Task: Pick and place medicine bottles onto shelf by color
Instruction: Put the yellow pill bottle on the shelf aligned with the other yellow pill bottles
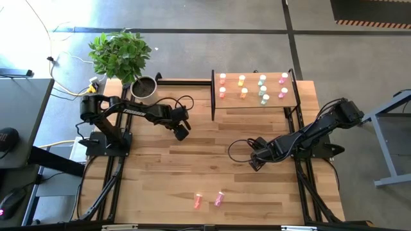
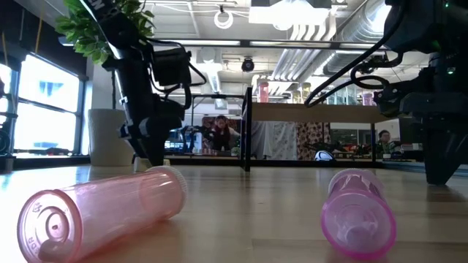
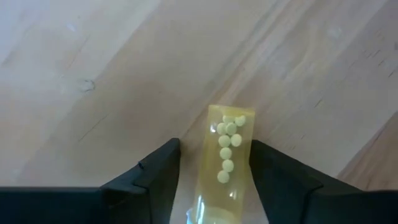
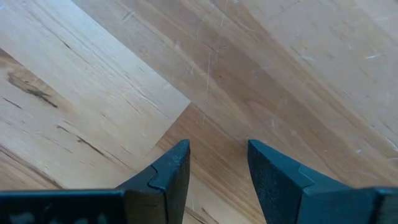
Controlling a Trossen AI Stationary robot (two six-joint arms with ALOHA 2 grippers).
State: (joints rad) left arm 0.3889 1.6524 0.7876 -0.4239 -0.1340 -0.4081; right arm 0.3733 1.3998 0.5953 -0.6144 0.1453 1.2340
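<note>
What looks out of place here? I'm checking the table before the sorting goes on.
Two bottles lie tipped on their sides near the table's front edge, apart from the shelf: a pink bottle and a magenta bottle. The bottles on the shelf stand upright. The left gripper has a yellow bottle between its fingers.

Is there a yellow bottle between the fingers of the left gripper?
Yes, the left wrist view shows a yellow bottle with small pills lying between the two dark fingers.
</note>
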